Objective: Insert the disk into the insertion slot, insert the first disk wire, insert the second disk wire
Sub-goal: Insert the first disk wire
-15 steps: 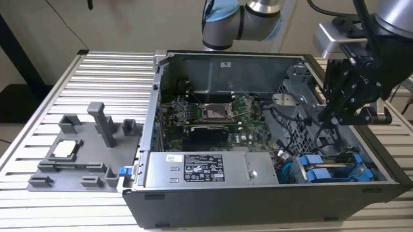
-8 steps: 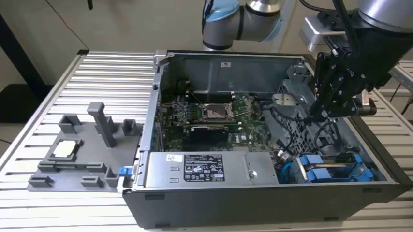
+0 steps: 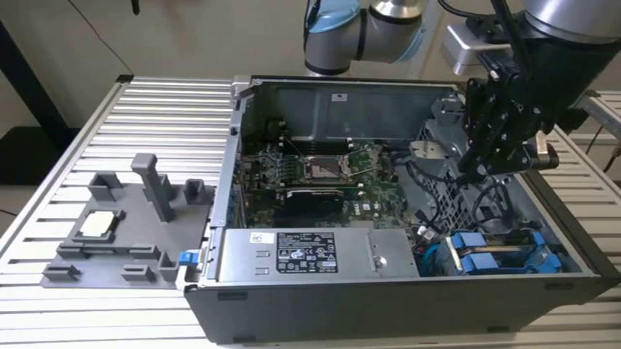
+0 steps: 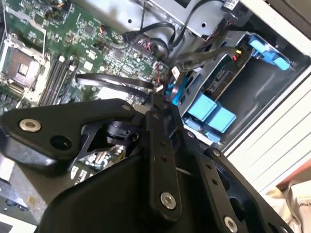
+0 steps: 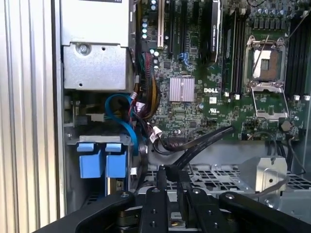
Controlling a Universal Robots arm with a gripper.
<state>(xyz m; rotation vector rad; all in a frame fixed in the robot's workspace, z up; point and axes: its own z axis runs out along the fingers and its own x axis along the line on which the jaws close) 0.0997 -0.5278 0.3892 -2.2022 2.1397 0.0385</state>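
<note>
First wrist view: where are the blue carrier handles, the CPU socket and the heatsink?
blue carrier handles [image 5: 91, 165], first wrist view, face of one handle
CPU socket [image 5: 266, 63], first wrist view, its centre
heatsink [image 5: 181, 89], first wrist view, its finned top

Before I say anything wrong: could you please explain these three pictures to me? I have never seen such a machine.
A robot arm carries a black gripper. The exterior view, from off the arm, shows an open computer case on a ribbed metal table, with a grey fixture plate beside it. Both wrist views ride on the arm and look past the gripper into the case. Blue disk carriers sit in the drive bay; the gripper hangs near them, close to black cables. What it holds, I cannot tell.
</note>
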